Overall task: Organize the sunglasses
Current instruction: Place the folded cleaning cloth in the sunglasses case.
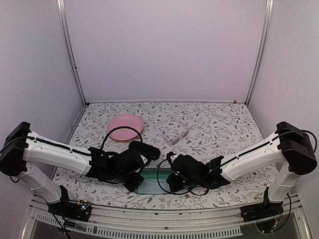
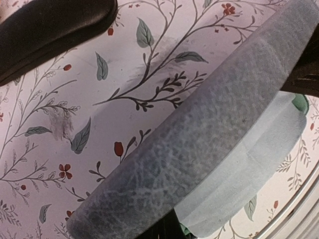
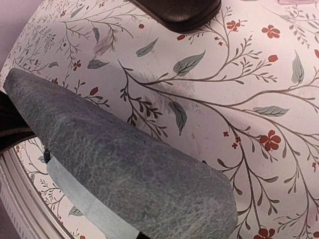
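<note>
The pale pinkish translucent sunglasses [image 1: 179, 133] lie open on the floral cloth, beyond both arms. The reddish-brown pair is out of view. A grey-blue rectangular case [image 1: 152, 181] lies at the near middle. My left gripper [image 1: 134, 181] is at its left end and my right gripper [image 1: 174, 183] at its right end. The case's textured lid fills the left wrist view [image 2: 199, 139] and the right wrist view [image 3: 129, 169], over a paler blue lower part [image 2: 259, 164]. It hides nearly all of both grippers' fingers, which seem closed on it.
A black oval case [image 1: 145, 150] lies just behind the left gripper and shows in the left wrist view [image 2: 50, 25] and the right wrist view [image 3: 179, 12]. A pink plate [image 1: 125, 127] sits at the back left. The table's metal front edge [image 1: 164, 211] is close.
</note>
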You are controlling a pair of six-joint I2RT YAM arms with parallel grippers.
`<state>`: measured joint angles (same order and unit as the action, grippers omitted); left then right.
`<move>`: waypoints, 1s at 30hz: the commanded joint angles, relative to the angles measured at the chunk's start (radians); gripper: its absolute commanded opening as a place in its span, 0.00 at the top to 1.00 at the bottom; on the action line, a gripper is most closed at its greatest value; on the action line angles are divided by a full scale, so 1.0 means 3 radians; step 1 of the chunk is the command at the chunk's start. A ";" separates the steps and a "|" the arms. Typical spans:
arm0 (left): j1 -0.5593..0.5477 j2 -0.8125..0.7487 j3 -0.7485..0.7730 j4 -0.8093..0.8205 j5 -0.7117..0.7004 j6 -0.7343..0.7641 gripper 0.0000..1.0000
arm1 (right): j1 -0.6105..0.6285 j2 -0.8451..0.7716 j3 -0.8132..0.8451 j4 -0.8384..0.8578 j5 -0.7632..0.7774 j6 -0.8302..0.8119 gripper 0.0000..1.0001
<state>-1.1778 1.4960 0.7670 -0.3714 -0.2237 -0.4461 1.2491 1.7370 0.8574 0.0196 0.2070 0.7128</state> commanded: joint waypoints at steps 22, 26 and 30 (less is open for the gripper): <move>0.0062 0.0101 0.0067 -0.0066 -0.0108 0.0052 1.00 | -0.0032 0.0091 -0.0023 -0.0037 0.0137 -0.0106 1.00; 0.0057 0.0096 0.0067 -0.0063 -0.0125 0.0040 1.00 | -0.0027 0.0070 -0.0033 -0.0061 0.0164 -0.0101 1.00; 0.0054 0.0111 0.0076 -0.0051 -0.0138 0.0040 0.99 | -0.0022 0.0065 -0.0036 -0.0068 0.0174 -0.0094 0.99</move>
<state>-1.1774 1.5230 0.7715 -0.3668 -0.2298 -0.4370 1.2491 1.7538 0.8574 0.0315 0.2192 0.6910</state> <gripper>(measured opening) 0.007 0.016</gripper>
